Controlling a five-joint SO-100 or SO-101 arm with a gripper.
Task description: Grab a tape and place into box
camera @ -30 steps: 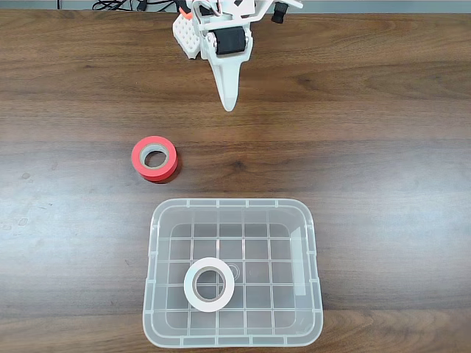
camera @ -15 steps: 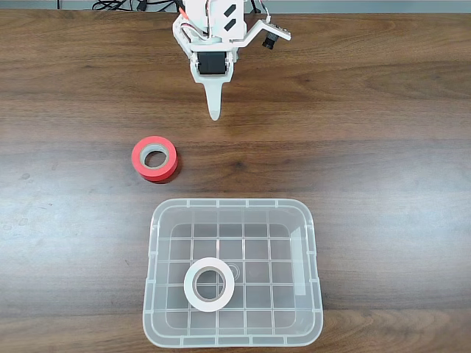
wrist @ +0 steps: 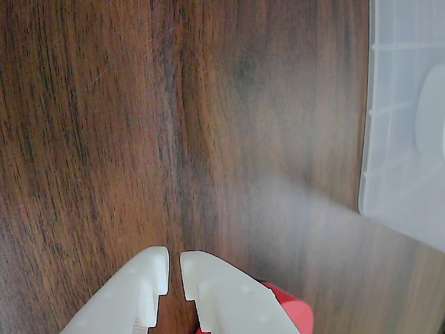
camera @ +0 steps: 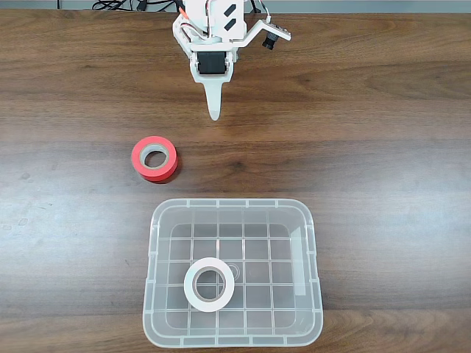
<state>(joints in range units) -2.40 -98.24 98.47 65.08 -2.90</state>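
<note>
The white tape [camera: 209,284] lies flat inside the clear box [camera: 151,243], on the grid bottom left of centre, near the front wall. In the wrist view the box [wrist: 400,160] shows at the right edge with the tape [wrist: 432,115] as a pale blur behind its wall. My white gripper [camera: 214,112] hangs over bare wood at the back of the table, far from the box. Its fingers point toward the box. In the wrist view the gripper [wrist: 174,256] is shut, only a thin slit between the fingertips and nothing held.
A red-orange roll with a grey core [camera: 154,157] lies on the wood between the gripper and the box's left corner; its edge peeks out under my fingers [wrist: 295,314]. Dark cables run along the table's far edge [camera: 118,6].
Over the last second the gripper rolled about its axis and its tip shifted slightly left and toward the box; in the last half second nothing moved. The tape stayed in the box.
</note>
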